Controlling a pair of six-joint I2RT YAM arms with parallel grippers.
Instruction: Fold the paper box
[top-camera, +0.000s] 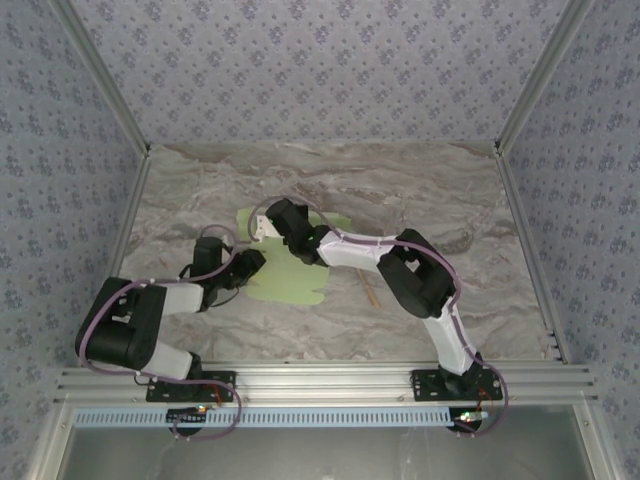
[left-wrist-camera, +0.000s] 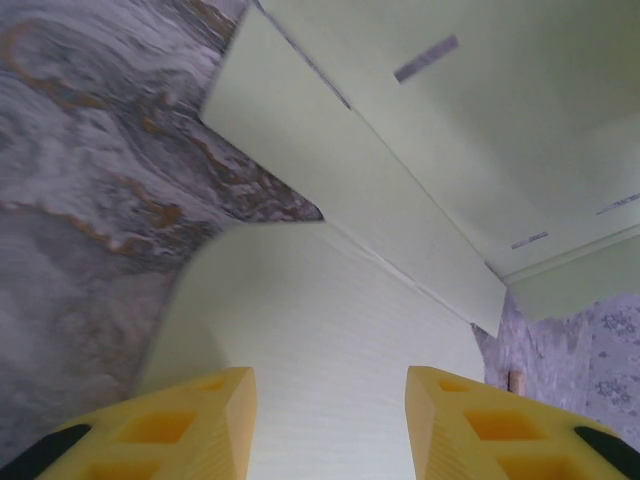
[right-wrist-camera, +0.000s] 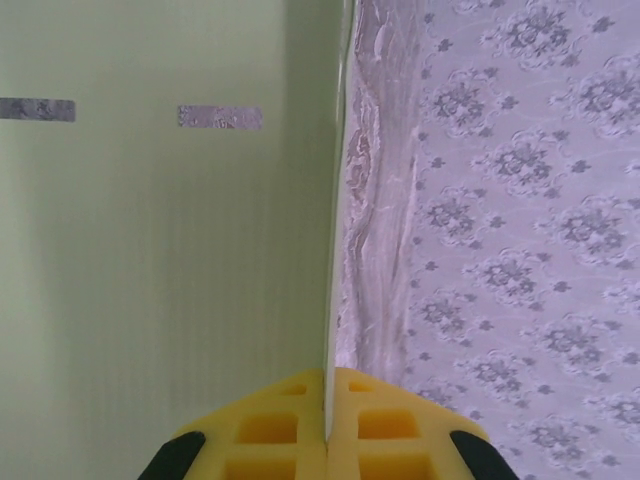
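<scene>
Paper box (top-camera: 290, 288), left of centre on the table (top-camera: 430, 200), is pinched at its far edge by the closed right gripper (right-wrist-camera: 326, 400); its near flap is straddled, ungripped, by the half-open left gripper (left-wrist-camera: 330, 390).

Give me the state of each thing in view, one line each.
paper box: unfolded sheet, near flap curled up.
left gripper: open, astride the curled flap.
right gripper: shut on the paper box's edge.
wooden stick: lying flat beside the sheet.

Paper box (right-wrist-camera: 170, 250) edge between closed yellow jaws
</scene>
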